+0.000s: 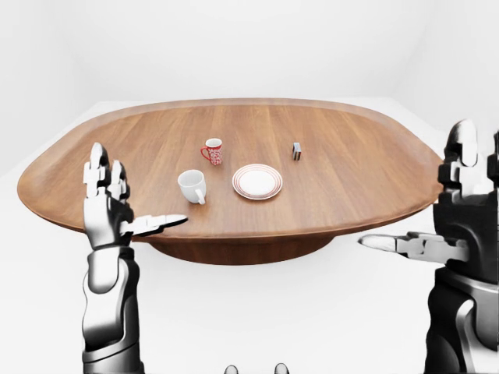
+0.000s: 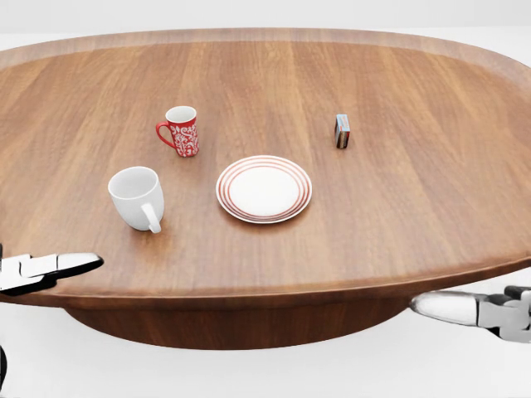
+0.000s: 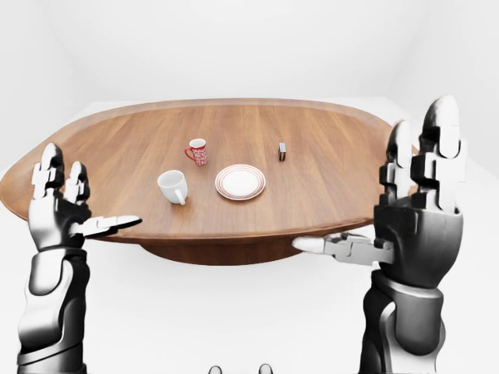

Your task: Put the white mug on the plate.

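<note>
Both robot hands, left robot hand (image 1: pixel 109 206) and right robot hand (image 3: pixel 421 210), are wide open. The white mug (image 2: pixel 138 197) sits beside the plate (image 2: pixel 264 189) on the table (image 2: pixel 398 207).

Red patterned mug (image 2: pixel 181 130) and small box (image 2: pixel 342 131), well apart, on wooden table (image 2: pixel 415 207)

On the table (image 2: pixel 398 199), the white mug (image 2: pixel 137 197) stands left of the plate (image 2: pixel 264 189), the red mug (image 2: pixel 181 130) above them, a small box (image 2: pixel 342 131) at right, hand tips at both lower edges.
</note>
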